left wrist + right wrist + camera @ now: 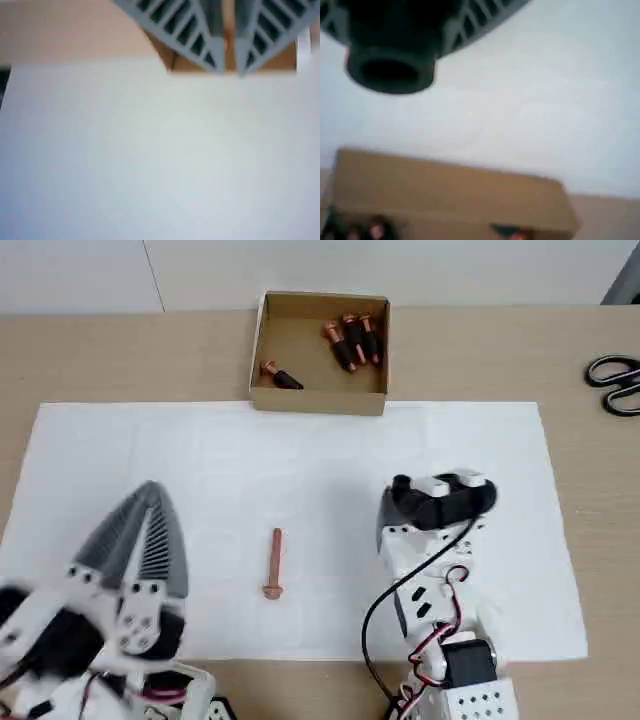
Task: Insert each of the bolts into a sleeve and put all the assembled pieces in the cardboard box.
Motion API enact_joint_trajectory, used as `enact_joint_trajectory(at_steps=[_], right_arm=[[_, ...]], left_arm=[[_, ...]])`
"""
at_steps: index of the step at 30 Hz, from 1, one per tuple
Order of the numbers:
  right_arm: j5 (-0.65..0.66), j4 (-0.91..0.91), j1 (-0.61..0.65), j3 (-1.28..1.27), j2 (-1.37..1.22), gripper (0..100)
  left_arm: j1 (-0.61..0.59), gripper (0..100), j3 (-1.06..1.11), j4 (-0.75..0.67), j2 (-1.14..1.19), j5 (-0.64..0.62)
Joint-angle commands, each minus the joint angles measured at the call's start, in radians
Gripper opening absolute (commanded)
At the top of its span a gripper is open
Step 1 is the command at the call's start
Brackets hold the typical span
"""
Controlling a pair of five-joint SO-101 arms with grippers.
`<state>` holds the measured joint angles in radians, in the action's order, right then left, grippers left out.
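Note:
A copper bolt (274, 562) lies alone on the white paper, between the two arms. The cardboard box (262, 345) stands at the far edge of the paper and holds several assembled bolt-and-sleeve pieces (352, 340). My left gripper (150, 492) hovers at the near left, left of the bolt, shut with nothing in it; its grey fingertips (220, 61) point toward the box (280, 61). My right gripper (432, 502) hangs right of the bolt, shut on a black sleeve (390, 67) whose open end faces the camera, with the box (450, 192) beyond it.
A white paper sheet (300, 470) covers the middle of the wooden table. Black scissors (615, 383) lie at the far right edge, off the paper. Bare paper stretches between the bolt and the box.

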<state>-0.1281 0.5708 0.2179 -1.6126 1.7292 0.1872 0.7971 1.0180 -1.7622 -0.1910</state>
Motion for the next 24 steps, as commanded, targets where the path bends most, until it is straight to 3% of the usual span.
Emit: enact_joint_trajectory(at_steps=[1,7,12,17,24], right_arm=[[0.006,-0.019,-0.015,0.006,0.031,0.4],[0.006,-0.019,-0.016,-0.031,0.041,0.4],[0.005,-0.018,-0.016,-0.072,0.041,0.4],[0.002,-0.018,-0.012,-0.072,0.035,0.4],[0.002,-0.018,-0.008,-0.074,0.033,0.4]], left_arm=[[0.008,1,-0.226,-0.002,0.143,-0.003],[0.006,1,-0.507,0.095,0.557,-0.005],[0.009,1,-0.420,0.290,0.902,-0.005],[0.008,1,-0.390,0.324,1.109,-0.015],[0.008,1,-0.384,0.328,1.232,-0.514]])
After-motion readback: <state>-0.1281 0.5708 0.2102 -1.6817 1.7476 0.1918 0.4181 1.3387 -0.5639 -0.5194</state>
